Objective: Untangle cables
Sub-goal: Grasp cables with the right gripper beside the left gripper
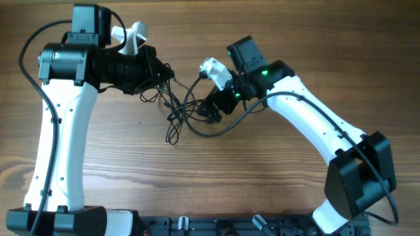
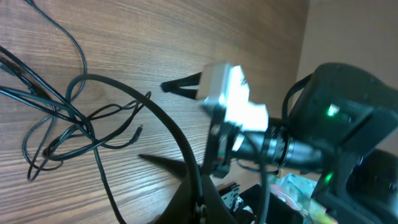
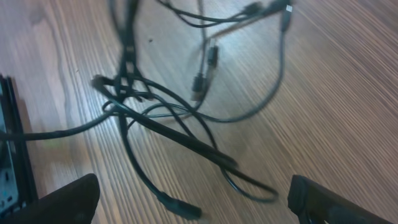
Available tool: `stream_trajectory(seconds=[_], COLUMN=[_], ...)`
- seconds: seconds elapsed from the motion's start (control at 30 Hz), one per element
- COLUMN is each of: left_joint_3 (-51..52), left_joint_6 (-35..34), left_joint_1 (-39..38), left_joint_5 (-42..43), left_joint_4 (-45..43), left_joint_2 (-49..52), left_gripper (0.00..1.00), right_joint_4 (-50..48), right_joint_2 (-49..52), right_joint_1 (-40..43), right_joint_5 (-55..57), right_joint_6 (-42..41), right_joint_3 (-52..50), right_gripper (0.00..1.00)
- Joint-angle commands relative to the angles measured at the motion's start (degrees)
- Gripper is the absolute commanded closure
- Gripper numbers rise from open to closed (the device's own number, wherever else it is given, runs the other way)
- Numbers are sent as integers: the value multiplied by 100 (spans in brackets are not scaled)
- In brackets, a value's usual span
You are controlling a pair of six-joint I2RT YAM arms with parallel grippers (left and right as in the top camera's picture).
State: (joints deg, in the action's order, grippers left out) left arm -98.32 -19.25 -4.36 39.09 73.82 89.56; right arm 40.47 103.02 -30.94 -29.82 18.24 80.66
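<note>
- The left pincer [image 1: 161, 78] is closed tight, apparently on a strand at the far-left end of the cables [image 1: 170, 118]. If it pulls away from here, I judge the crossing strands would cinch tighter rather than come free.
- The cables hang in a loose bunch above the counter [image 1: 262, 39], between the two arms. The long axis runs from the left pincer at the far end towards the near edge, where thin loops trail off. One bigger loop bulges right, under the right arm.
- In the right wrist view several strands cross at one knot [image 3: 124, 106], and the plug ends [image 3: 200, 81] lie just beyond it. A plug could snag in a loop and drag the whole bunch along.
- The right pincer [image 1: 209, 113] stands wide open and holds nothing, with the bunch just ahead of its fingertips. Closing here risks catching several strands at once, which would leave nothing separated.
</note>
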Motion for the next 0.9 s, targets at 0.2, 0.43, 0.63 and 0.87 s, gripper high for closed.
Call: stream_trajectory(seconds=[0.2, 0.43, 0.63, 0.87], left_joint_3=[-96, -96, -96, -96], left_joint_6=[-140, -140, -138, -142], left_joint_1=[2, 0, 2, 2], left_joint_5=[70, 72, 44, 48], left_joint_4=[275, 319, 289, 295], left_joint_2=[-63, -63, -63, -63], left_gripper=[96, 96, 96, 96], right_joint_4=[-723, -1071, -1759, -1473], right_joint_2=[404, 404, 164, 98], right_joint_1=[-361, -361, -260, -221], right_joint_5=[179, -79, -601, -501], right_joint_6=[859, 577, -1298, -1178], right_joint_3=[-81, -81, -79, -81], right_gripper=[32, 96, 96, 22])
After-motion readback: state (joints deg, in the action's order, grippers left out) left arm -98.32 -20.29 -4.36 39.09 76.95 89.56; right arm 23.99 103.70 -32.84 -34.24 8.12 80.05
